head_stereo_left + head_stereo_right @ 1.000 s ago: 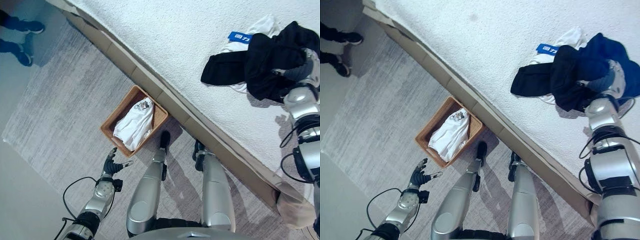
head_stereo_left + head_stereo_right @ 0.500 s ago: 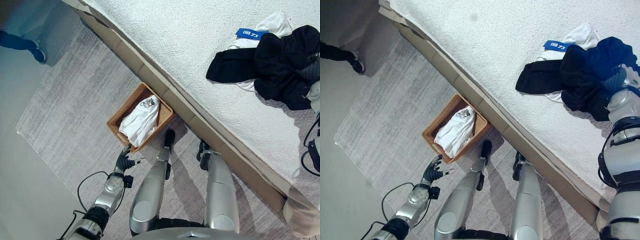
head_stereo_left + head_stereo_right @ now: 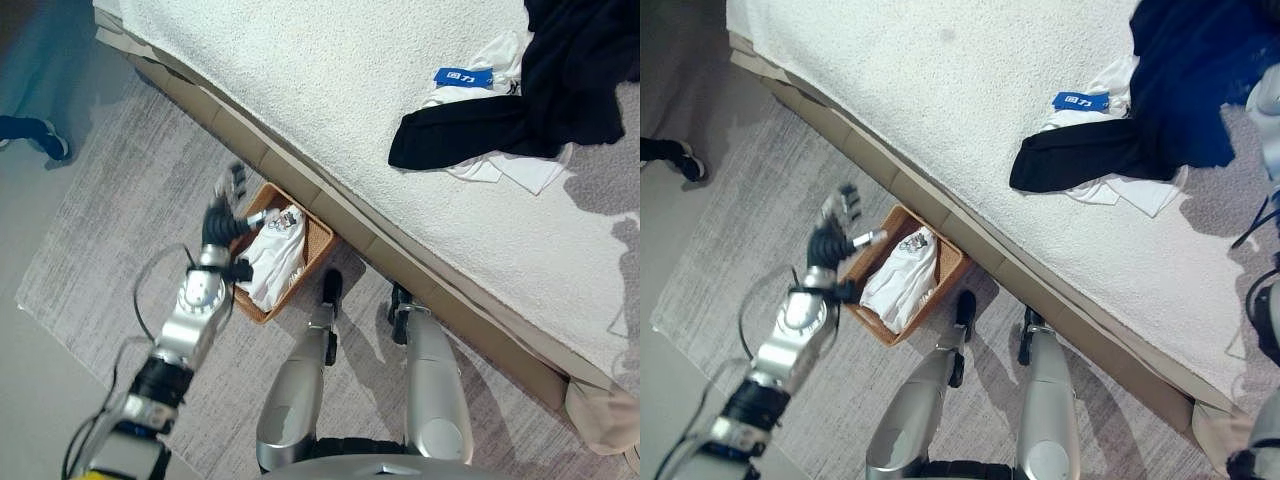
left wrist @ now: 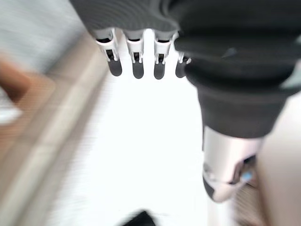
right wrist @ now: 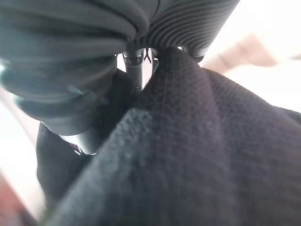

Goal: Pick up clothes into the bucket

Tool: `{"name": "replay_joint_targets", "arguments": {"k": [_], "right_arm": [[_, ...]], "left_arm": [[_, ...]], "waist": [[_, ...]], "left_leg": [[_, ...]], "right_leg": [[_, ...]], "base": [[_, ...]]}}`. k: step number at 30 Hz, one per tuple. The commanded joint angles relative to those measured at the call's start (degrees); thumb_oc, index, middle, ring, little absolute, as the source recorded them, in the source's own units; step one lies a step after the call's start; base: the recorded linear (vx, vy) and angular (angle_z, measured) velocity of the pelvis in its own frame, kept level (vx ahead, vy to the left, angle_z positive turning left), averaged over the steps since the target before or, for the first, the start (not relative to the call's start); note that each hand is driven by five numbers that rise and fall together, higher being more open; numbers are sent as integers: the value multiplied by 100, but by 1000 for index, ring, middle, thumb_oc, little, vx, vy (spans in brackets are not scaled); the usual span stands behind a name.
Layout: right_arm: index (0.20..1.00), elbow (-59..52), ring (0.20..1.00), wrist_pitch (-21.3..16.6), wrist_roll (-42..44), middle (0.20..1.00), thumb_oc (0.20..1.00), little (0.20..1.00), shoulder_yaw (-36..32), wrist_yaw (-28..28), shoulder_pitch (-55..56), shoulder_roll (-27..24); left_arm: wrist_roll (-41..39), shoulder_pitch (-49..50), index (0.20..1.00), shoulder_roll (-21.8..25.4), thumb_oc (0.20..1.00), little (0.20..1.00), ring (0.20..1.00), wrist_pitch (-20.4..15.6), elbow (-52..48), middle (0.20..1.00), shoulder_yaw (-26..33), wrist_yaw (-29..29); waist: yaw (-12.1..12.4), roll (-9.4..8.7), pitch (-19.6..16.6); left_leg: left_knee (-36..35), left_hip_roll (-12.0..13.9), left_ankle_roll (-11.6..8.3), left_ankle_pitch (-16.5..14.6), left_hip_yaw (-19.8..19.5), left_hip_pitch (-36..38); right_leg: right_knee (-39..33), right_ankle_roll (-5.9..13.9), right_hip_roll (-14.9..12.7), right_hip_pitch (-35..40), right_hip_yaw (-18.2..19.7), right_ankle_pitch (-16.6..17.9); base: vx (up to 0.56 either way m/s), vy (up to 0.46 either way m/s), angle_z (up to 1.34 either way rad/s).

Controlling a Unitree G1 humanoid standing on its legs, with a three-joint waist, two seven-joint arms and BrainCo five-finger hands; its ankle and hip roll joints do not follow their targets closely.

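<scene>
Even, soft indoor light falls across the white bedspread [image 3: 330, 90], which reads bright but not blown out in the head views. The dark garment [image 3: 580, 60] throws a grey shadow onto the cover beside it. The left hand [image 3: 225, 205] is smeared by motion blur above the basket [image 3: 322, 240]. In the left wrist view the background washes out to glare and streaks; the right wrist view is dim, the cloth perhaps too close to focus.

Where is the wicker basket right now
In the left eye view the wicker basket sits on the grey rug against the bed's base, holding a white garment, beside the left robot hand.
</scene>
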Motion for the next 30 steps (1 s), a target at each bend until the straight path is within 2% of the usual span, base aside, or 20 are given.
{"name": "replay_joint_targets", "arguments": {"k": [1, 5, 6, 8, 9, 10, 12, 13, 14, 17, 20, 24, 25, 27, 30], "right_arm": [[200, -603, 200, -371, -227, 200, 200, 200, -29, -189, -428, -9], [200, -1061, 200, -520, -76, 200, 200, 200, -90, 20, -186, 58], [200, -1356, 200, -663, 119, 200, 200, 200, 8, 253, -132, 128], [200, -1452, 200, -709, 246, 200, 200, 200, 41, 394, -73, 135], [200, -1679, 200, -780, 477, 200, 200, 200, 273, 703, -86, 128], [200, -1677, 200, -781, 480, 200, 200, 200, 272, 705, -94, 121], [200, -2103, 200, -871, 935, 200, 200, 200, 496, 1150, 10, 196], [200, -2105, 200, -871, 935, 200, 200, 200, 493, 1150, 13, 194], [200, -2300, 200, -864, 1167, 200, 200, 200, 693, 1427, -9, 261], [200, -2426, 200, -865, 1429, 200, 200, 200, 984, 1715, -111, 322], [200, -2669, 200, -813, 2018, 200, 200, 200, 1502, 2198, -308, 418], [200, -2925, 200, -776, 2548, 200, 200, 200, 1768, 2530, -325, 465], [200, -3115, 200, -752, 2766, 200, 200, 200, 1901, 2674, -308, 489], [200, -3209, 200, -752, 2830, 200, 200, 200, 1931, 2713, -288, 496], [200, -3621, 200, -712, 3051, 200, 200, 200, 2070, 2913, -181, 489]], "left_arm": [[4, -197, 1000, 323, 1000, 1000, 1000, -358, -304, 1000, 68, 135], [114, -654, 1000, 438, 1000, 1000, 1000, -322, -413, 1000, -169, 96], [270, -1033, 1000, 480, 1000, 1000, 1000, -252, -374, 1000, -392, 88], [320, -1200, 1000, 490, 1000, 1000, 1000, -226, -319, 1000, -479, 90], [433, -1542, 1000, 513, 1000, 1000, 1000, -161, -253, 1000, -695, 70], [433, -1556, 1000, 510, 1000, 1000, 1000, -164, -246, 1000, -699, 72], [608, -1996, 1000, 420, 1000, 1000, 1000, -56, -58, 1000, -994, 56], [609, -1999, 1000, 419, 1000, 1000, 1000, -57, -56, 1000, -997, 57], [734, -2256, 1000, 357, 1000, 1000, 1000, 16, 91, 1000, -1189, 46], [680, -2568, 1000, 225, 1000, 1000, 1000, 59, 334, 1000, -1440, -21], [384, -2941, 1000, -67, 1000, 1000, 1000, 160, 711, 1000, -1821, -203], [96, -3209, 1000, -329, 1000, 1000, 1000, 236, 1035, 1000, -2097, -339], [-281, -3325, 1000, -492, 1000, 1000, 1000, 280, 1205, 1000, -2284, -481], [-444, -3383, 1000, -552, 1000, 1000, 1000, 305, 1274, 1000, -2366, -540], [-1144, -3548, 1000, -689, 1000, 1000, 1000, 429, 1376, 1000, -2795, -896]], "waist": [[-175, -563, -340], [-236, -661, -480], [-301, -741, -600], [-315, -772, -653], [-371, -856, -770], [-367, -851, -770], [-444, -943, -975], [-441, -943, -970], [-486, -1001, -1105], [-508, -1037, -1219], [-540, -1081, -1444], [-555, -1083, -1543], [-581, -1075, -1631], [-594, -1071, -1662], [-625, -1050, -1796]], "left_leg": [[586, 243, -149, -553, 61, -79], [516, 291, -143, -538, 113, 71], [465, 327, -153, -583, 159, 224], [407, 343, -151, -549, 170, 288], [357, 376, -162, -591, 215, 441], [338, 377, -160, -556, 215, 430], [282, 422, -173, -590, 284, 631], [281, 423, -173, -590, 285, 637], [267, 445, -179, -629, 333, 761], [249, 477, -188, -667, 399, 907], [226, 505, -205, -732, 491, 1170], [219, 515, -214, -761, 509, 1322], [177, 515, -212, -775, 527, 1418], [155, 512, -210, -779, 537, 1459], [103, 519, -206, -794, 562, 1590]], "right_leg": [[-328, 461, -168, 388, 462, 109], [-549, 488, -97, 566, 478, 249], [-695, 519, -62, 743, 464, 280], [-810, 532, -31, 820, 464, 355], [-955, 559, 17, 996, 479, 383], [-989, 560, 19, 993, 477, 424], [-1233, 591, 84, 1237, 497, 517], [-1238, 591, 86, 1243, 498, 519], [-1386, 626, 114, 1406, 524, 571], [-1538, 653, 147, 1561, 542, 618], [-1710, 680, 166, 1862, 555, 641], [-1770, 682, 184, 2035, 555, 645], [-1807, 682, 190, 2126, 541, 638], [-1831, 685, 193, 2162, 538, 640], [-1934, 699, 183, 2325, 519, 653]], "base": [[-10, 37, -14], [10, 16, -15], [23, 14, -16], [28, 16, -25], [5, 20, -24], [36, 33, -16], [52, 27, -17], [78, 21, -28], [52, 22, -24], [44, 20, -15], [77, 26, -10], [50, 18, -8], [32, 12, -5], [37, 12, -5], [37, 4, -5]]}}
